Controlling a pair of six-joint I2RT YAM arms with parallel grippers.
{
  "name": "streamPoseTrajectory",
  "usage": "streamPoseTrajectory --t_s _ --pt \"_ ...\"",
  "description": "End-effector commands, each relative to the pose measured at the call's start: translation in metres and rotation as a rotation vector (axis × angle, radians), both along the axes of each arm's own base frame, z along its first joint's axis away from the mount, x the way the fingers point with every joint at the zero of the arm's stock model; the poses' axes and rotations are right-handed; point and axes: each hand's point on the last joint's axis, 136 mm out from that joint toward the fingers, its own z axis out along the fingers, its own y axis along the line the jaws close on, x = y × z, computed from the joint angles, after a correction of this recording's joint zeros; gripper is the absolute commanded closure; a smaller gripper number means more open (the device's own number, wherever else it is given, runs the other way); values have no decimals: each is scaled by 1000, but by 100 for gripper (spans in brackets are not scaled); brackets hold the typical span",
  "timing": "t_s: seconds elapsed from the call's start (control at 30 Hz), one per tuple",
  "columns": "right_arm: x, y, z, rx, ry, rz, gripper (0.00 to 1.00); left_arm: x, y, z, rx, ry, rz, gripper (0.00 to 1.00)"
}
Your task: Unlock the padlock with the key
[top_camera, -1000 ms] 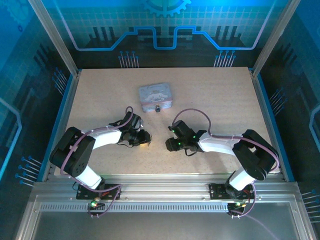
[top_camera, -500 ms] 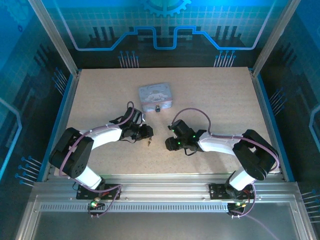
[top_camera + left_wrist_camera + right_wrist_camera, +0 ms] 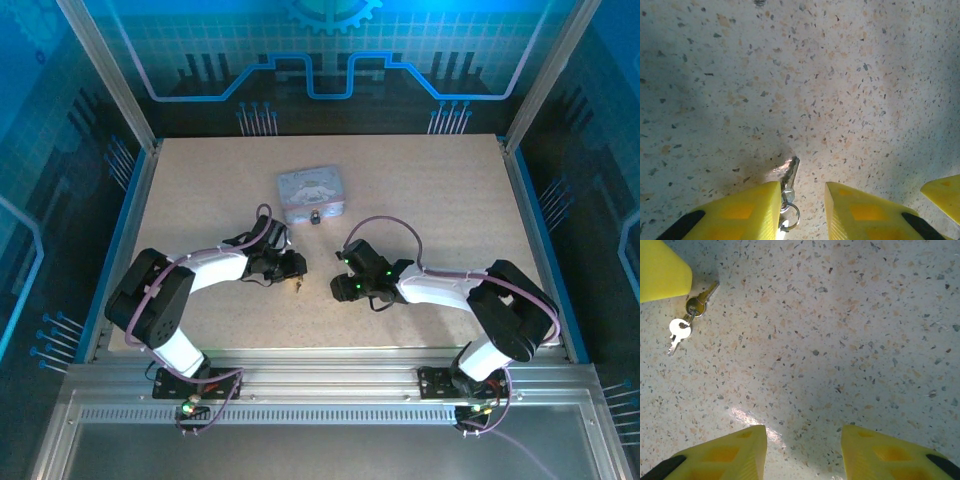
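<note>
The key [image 3: 789, 171] is a thin metal sliver on a small ring [image 3: 790, 215], lying flat on the speckled table. My left gripper [image 3: 802, 192] stands open around it: the key rests against the inner side of the left finger [image 3: 747, 207], with a wide gap to the other finger. From above, the key [image 3: 297, 285] lies just in front of the left gripper [image 3: 290, 268]. In the right wrist view the key [image 3: 704, 296] shares the ring with a second silver key [image 3: 677, 332]. My right gripper [image 3: 802, 450] is open over bare table. The tiny padlock [image 3: 315, 217] sits before the tin.
A silver-grey printed tin [image 3: 311, 192] stands at the table's middle back. One yellow finger [image 3: 942, 192] of the right gripper pokes into the left wrist view at lower right. The right gripper [image 3: 343, 287] faces the left one, a short gap between them.
The left gripper has shifted slightly toward the tin, and the key now shows on the table at its tip. The right arm has not moved.
</note>
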Motion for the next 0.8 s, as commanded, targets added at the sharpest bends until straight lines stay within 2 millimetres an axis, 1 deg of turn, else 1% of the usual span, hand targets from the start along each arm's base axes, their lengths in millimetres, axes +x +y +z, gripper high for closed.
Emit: streamPoseTrajectory --t_s 0.0,0.4,0.77 --pt "-1 4 10 4 -16 8 57 -1 1 -3 25 -3 -19 70" --pt "-1 5 11 1 -17 10 57 -6 1 -9 26 27 -22 70" --pt "-2 6 15 2 -26 12 57 -14 2 -17 18 59 -20 70"
